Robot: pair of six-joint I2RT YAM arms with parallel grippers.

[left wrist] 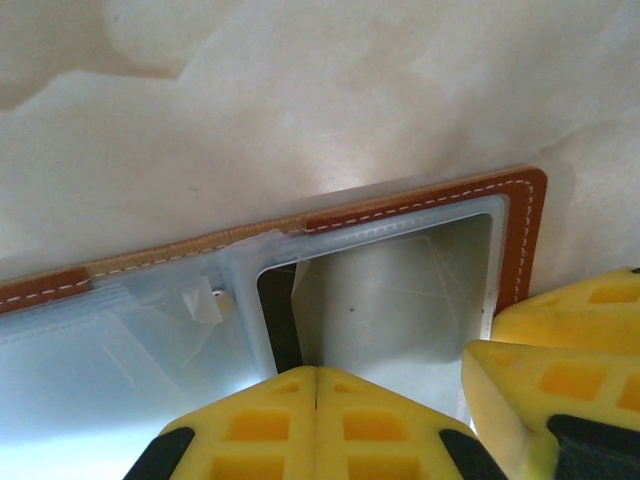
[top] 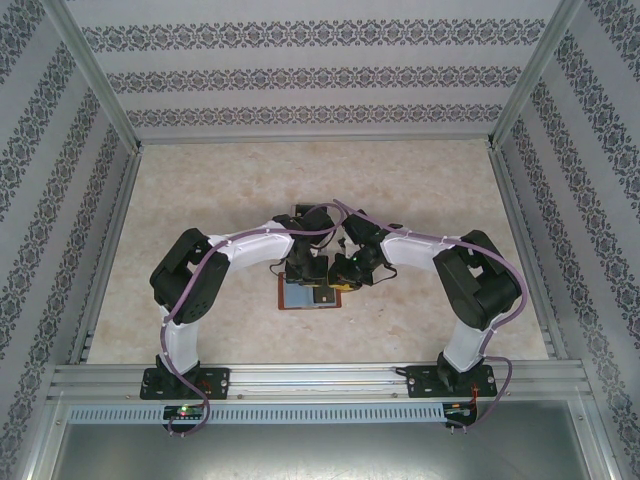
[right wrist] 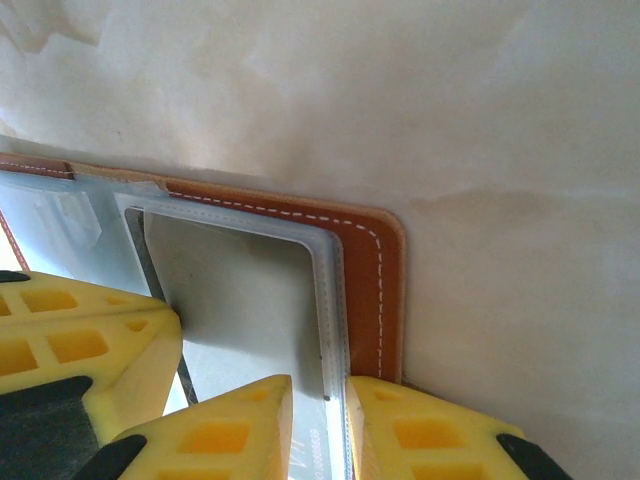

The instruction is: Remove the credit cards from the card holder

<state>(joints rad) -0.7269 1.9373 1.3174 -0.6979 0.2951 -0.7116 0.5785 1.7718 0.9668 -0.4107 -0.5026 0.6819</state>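
Note:
The brown leather card holder (top: 292, 301) lies open and flat on the table between both arms, its grey-blue clear pockets facing up. A black credit card (left wrist: 400, 290) sits in the end pocket beside the stitched leather border (right wrist: 370, 270). My left gripper (left wrist: 316, 372) is shut, its yellow tips pressed together on the pocket's inner edge. My right gripper (right wrist: 318, 385) straddles the pocket's outer rim, its jaws narrowly apart on the credit card (right wrist: 240, 290) and the clear pocket edge. Its outer finger (right wrist: 420, 430) rests at the leather border.
The table (top: 200, 200) is pale marbled stone, walled by patterned panels and aluminium rails. The right arm's yellow fingers (left wrist: 560, 390) crowd the left wrist view. The left arm's finger (right wrist: 70, 340) sits close beside the right gripper.

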